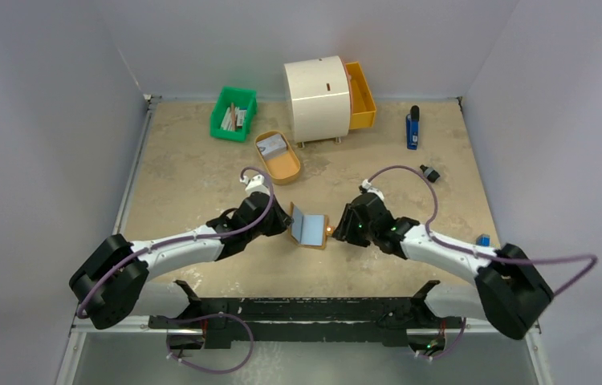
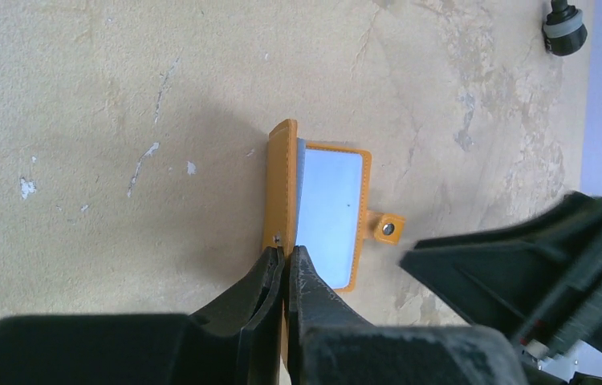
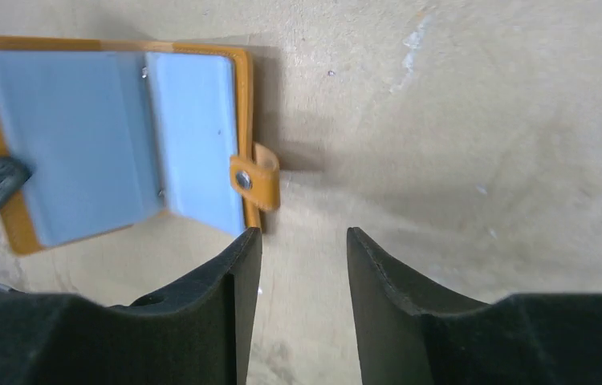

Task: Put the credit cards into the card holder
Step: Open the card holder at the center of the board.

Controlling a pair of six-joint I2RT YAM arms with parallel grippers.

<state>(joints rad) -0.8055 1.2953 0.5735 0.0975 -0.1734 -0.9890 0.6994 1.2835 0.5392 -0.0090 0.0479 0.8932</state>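
Left end effector [image 2: 286, 261] clenched on raised cover of card holder [image 2: 326, 208]; right end effector [image 3: 302, 241] released near snap tab [image 3: 254, 178]. Best to hold cover upright, pockets exposed, for card loading.

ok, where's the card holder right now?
Top view: the card holder lies open at the centre of the table. Left hand shut on its raised cover, right hand open just right of it.
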